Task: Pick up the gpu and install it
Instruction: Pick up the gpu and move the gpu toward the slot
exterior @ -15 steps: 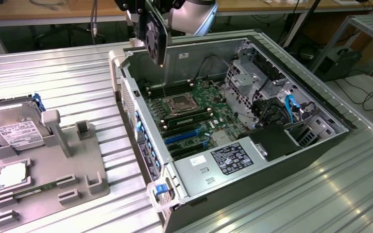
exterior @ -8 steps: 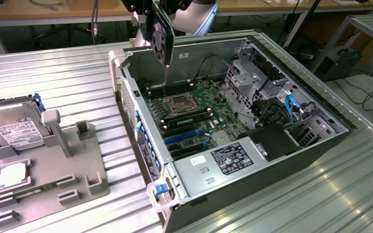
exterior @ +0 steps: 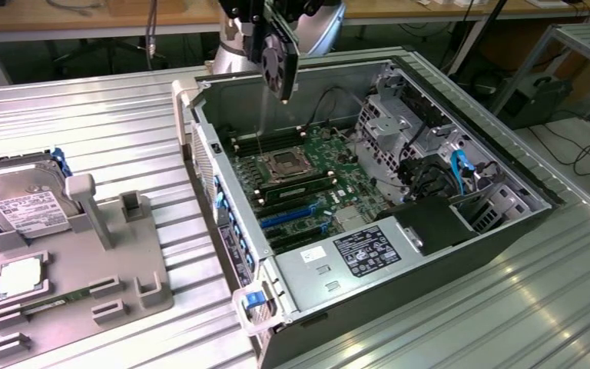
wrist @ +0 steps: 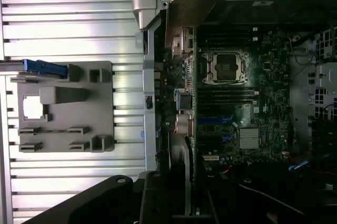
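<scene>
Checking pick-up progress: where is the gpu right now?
In the exterior view, the gpu is held by the gripper at top centre, hovering above the open computer case and its motherboard.

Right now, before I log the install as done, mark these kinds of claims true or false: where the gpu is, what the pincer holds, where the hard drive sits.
1. The pincer holds the gpu above the open case. True.
2. The gpu is seated in the motherboard. False: it hangs clear above it, and the blue slots are bare.
3. The hard drive lies inside the case. False: it rests on the grey fixture, at the exterior view's left.
4. The case is open and the motherboard is exposed. True.
</scene>
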Motion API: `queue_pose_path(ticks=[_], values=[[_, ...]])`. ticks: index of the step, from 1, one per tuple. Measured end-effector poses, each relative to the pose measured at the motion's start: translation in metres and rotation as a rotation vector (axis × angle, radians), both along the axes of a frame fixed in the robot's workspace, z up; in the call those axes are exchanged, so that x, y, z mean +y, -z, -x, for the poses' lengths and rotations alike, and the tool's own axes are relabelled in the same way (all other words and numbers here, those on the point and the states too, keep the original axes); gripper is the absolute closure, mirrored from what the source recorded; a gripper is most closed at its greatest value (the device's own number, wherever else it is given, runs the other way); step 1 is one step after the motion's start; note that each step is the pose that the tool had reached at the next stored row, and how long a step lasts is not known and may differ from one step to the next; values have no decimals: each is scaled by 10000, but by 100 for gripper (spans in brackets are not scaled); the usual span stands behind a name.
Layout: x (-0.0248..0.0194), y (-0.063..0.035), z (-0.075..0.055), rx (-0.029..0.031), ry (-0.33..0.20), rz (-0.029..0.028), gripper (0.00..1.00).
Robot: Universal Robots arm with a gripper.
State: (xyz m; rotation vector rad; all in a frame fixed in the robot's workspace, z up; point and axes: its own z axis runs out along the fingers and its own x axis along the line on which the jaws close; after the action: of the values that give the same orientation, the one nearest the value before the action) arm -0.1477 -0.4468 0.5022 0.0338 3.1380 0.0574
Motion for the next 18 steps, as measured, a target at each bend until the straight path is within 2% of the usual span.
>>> queue_pose_path(ticks=[18], values=[[0, 6, -361, -1, 0, -1, 72]])
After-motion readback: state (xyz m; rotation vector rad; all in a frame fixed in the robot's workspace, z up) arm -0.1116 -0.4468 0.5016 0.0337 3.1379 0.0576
